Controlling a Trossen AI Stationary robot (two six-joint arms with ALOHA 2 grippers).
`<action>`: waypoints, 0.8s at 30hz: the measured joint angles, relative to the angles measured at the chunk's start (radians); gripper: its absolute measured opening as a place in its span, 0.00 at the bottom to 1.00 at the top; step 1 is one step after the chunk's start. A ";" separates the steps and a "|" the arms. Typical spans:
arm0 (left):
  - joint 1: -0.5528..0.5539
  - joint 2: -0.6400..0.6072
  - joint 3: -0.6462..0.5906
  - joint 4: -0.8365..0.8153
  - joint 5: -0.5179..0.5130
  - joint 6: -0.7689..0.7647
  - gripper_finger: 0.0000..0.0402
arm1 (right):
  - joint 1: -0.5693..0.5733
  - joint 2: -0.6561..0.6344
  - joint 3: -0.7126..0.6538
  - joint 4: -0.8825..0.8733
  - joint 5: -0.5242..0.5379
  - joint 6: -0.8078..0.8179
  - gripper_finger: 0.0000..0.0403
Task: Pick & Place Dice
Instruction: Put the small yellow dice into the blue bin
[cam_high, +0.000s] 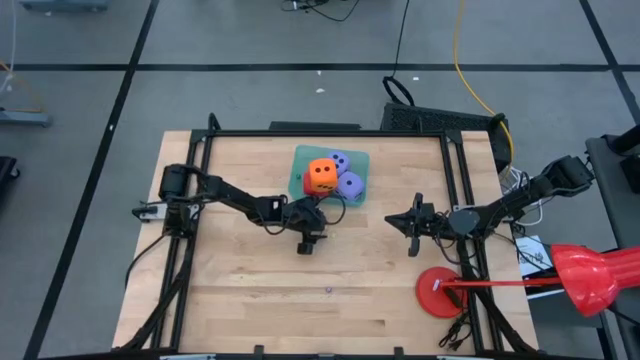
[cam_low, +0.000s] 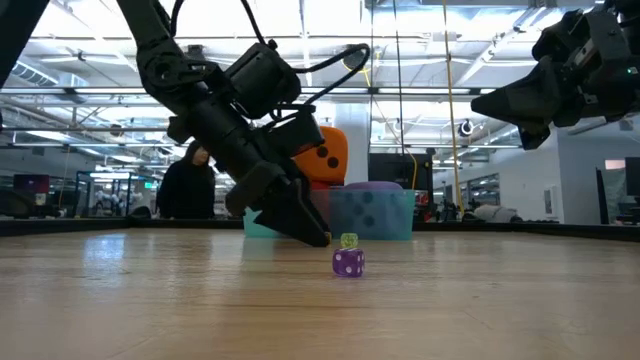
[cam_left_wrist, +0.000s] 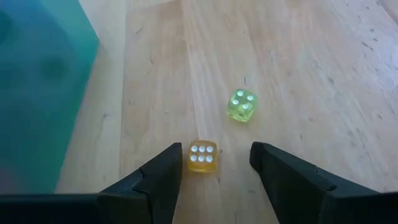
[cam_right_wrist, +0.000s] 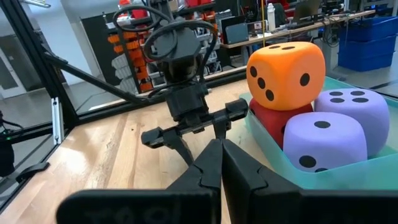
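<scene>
Wooden tabletop (cam_high: 250, 290) holds a teal tray (cam_high: 302, 160) toward twelve o'clock, with the orange die (cam_high: 321, 175) stacked on the red die (cam_right_wrist: 273, 122) beside two purple dice (cam_high: 345, 172). The left gripper (cam_left_wrist: 217, 165) sits low at center, fingers open around a small yellow die (cam_left_wrist: 202, 155); a small green die (cam_left_wrist: 242, 104) lies just beyond. The right gripper (cam_high: 414, 222) hovers at three o'clock, fingers closed and empty.

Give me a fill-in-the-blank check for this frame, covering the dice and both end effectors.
1. The teal plastic tray holds ____ large foam dice.
2. The left end effector is ____, with the small yellow translucent die between its fingers.
3. The small translucent die lying beyond it is ____.
4. The right end effector, holding nothing, is ____.

Missing words: four; open; green; shut
</scene>
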 joint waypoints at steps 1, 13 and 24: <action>0.001 0.005 0.004 0.000 0.001 -0.003 0.54 | 0.000 0.000 0.000 0.000 0.000 0.000 0.01; 0.017 0.009 0.010 -0.019 0.015 -0.007 0.43 | 0.000 0.000 0.000 -0.002 0.000 0.000 0.01; 0.014 0.006 0.010 -0.010 -0.013 0.002 0.11 | 0.000 0.000 0.000 -0.002 -0.003 0.000 0.01</action>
